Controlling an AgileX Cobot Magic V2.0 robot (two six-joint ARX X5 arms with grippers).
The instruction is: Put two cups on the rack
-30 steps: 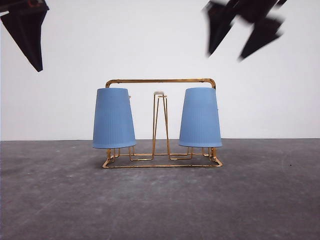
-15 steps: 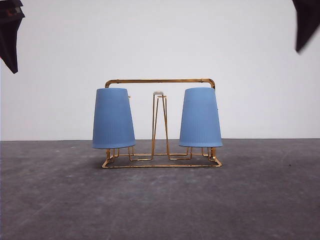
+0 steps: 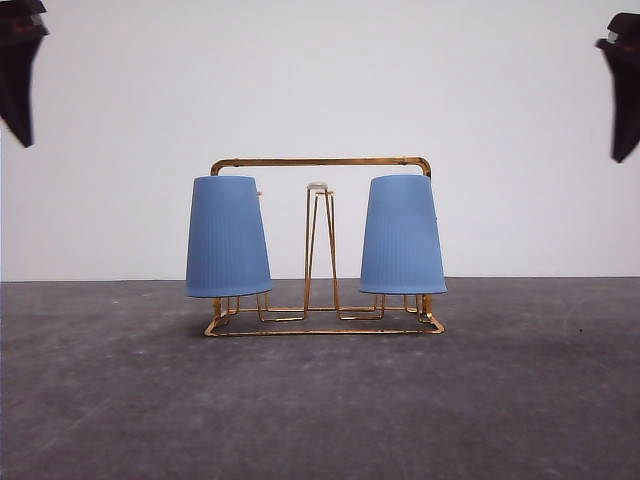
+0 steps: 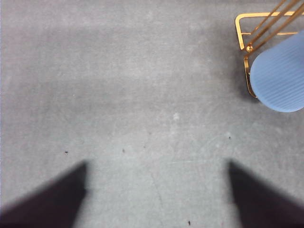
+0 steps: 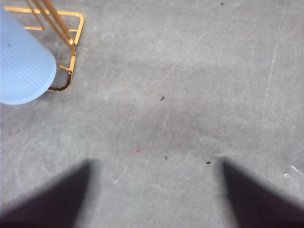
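Both cups (image 3: 228, 236) (image 3: 402, 235) sit upside down on the rack (image 3: 322, 165); left gripper (image 4: 156, 190) and right gripper (image 5: 154, 187) jaws spread wide, holding nothing.

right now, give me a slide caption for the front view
Two light-blue ribbed plastic cups sit inverted on the gold wire rack, middle prongs bare, both grippers raised clear at the upper corners.

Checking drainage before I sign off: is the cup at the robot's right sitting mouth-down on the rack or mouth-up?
Mouth-down. The right cup hangs inverted, wide rim lowest, over the rack.
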